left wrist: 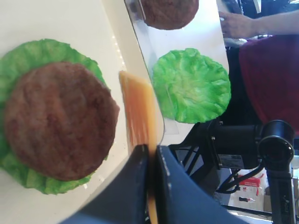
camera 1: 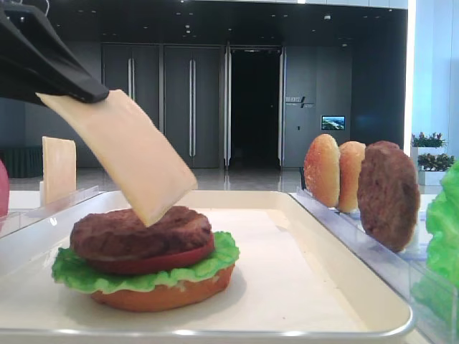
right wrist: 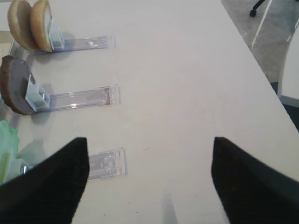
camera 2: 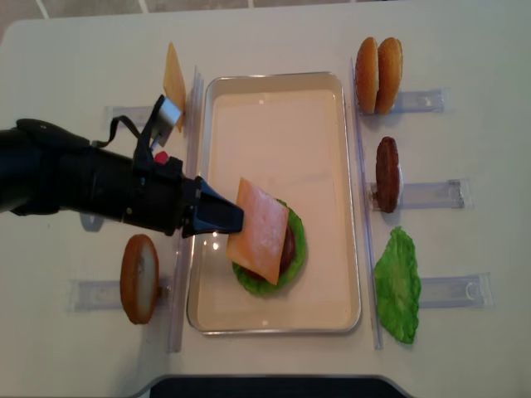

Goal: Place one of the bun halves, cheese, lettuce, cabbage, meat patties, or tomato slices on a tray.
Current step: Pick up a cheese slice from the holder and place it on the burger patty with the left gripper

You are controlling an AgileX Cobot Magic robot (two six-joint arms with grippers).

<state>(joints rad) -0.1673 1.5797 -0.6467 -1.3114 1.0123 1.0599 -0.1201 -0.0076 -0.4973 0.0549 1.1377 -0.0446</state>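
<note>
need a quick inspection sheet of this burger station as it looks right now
surface: pale table, marks not seen
job's things: cheese pinched at one edge, tilted over the meat patty; patty tops tomato slice, lettuce and bun half on the tray
clutter: clear racks holding spare buns, patty, lettuce, cheese
grippers: left gripper shut on the cheese; right gripper open, holding nothing
cables: cable loop on the left arm
surroundings: dark doors, a seated person
</note>
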